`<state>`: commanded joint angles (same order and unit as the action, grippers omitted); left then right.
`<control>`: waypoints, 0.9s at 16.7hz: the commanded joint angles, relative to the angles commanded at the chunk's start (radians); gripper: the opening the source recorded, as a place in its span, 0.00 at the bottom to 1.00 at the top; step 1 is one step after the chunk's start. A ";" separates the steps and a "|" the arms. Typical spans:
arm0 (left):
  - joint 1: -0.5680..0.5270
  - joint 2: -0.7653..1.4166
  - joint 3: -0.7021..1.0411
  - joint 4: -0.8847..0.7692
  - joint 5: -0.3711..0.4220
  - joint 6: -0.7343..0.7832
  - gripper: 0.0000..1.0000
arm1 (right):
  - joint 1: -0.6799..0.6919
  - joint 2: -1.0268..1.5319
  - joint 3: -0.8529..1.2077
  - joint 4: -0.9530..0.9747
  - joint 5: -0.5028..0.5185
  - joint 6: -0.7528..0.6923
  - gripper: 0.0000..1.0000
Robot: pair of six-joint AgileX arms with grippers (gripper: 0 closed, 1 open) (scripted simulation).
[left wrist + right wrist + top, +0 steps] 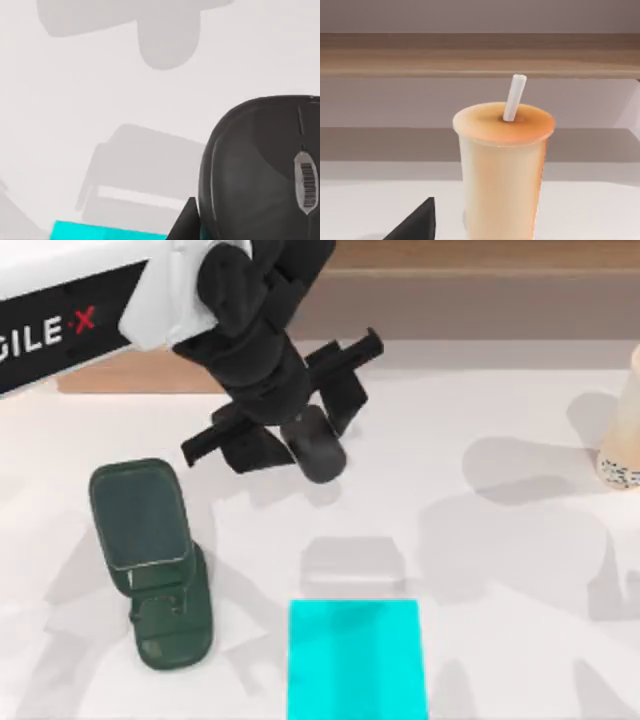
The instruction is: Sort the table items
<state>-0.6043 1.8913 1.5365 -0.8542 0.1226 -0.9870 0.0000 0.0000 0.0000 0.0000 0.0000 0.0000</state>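
My left gripper is clamped on the black mouse, carrying it above the white table, just at twelve o'clock of centre. At six o'clock lies a cyan pad; at eight, a dark green phone stand. The cream cup with straw stands at three o'clock.

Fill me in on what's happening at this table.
The left gripper holds the black mouse lifted above the white table, behind the cyan mat. A dark green phone stand sits at the left. The cream cup with a straw stands at the right edge, close in front of the right wrist camera.
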 joint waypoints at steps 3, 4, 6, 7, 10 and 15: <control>-0.201 0.059 -0.061 -0.028 -0.052 0.022 0.00 | 0.000 0.000 0.000 0.000 0.000 0.000 1.00; -0.253 0.079 -0.084 -0.044 -0.072 0.035 0.00 | 0.000 0.000 0.000 0.000 0.000 0.000 1.00; -0.323 0.111 -0.125 -0.075 -0.108 0.060 0.00 | 0.000 0.000 0.000 0.000 0.000 0.000 1.00; -0.342 0.121 -0.139 -0.085 -0.120 0.070 0.00 | 0.000 0.000 0.000 0.000 0.000 0.000 1.00; -0.351 0.125 -0.145 -0.091 -0.126 0.075 0.00 | 0.000 0.000 0.000 0.000 0.000 0.000 1.00; -0.349 0.132 -0.157 -0.070 -0.125 0.076 0.00 | 0.000 0.000 0.000 0.000 0.000 0.000 1.00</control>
<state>-0.9535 2.0237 1.3797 -0.9241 -0.0024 -0.9114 0.0000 0.0000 0.0000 0.0000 0.0000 0.0000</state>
